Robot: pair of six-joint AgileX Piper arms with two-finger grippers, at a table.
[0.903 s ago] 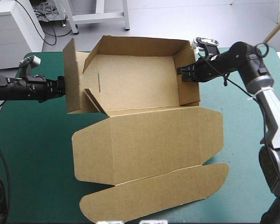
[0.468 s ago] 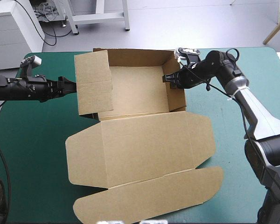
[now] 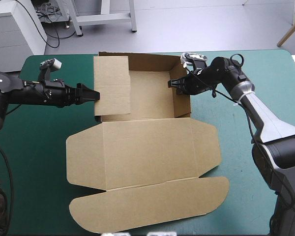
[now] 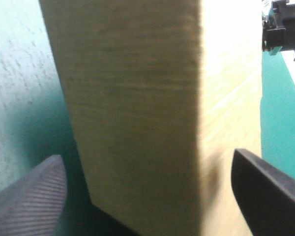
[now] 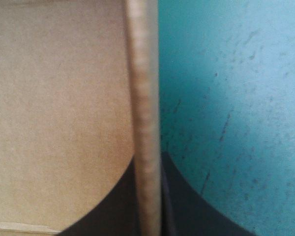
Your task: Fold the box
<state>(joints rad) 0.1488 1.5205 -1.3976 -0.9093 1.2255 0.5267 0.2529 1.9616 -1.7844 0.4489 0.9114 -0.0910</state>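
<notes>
One teal-green counter (image 3: 34, 162) is carrying one brown box (image 3: 152, 96), which is lying toward the far edge and looking roughly half formed. The far and right walls are standing, the left side flap (image 3: 113, 88) is tipping inward over the floor without being tucked, and the lid (image 3: 147, 147) with its flaps is lying flat. Two tools are working: the left tool (image 3: 91, 94), fingers spread, is sitting against that flap, and the right tool (image 3: 173, 83) is pinching the right wall (image 3: 183, 101).

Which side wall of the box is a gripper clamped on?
The right wall: its edge sits between the right gripper's fingers; the left gripper is open.
</notes>
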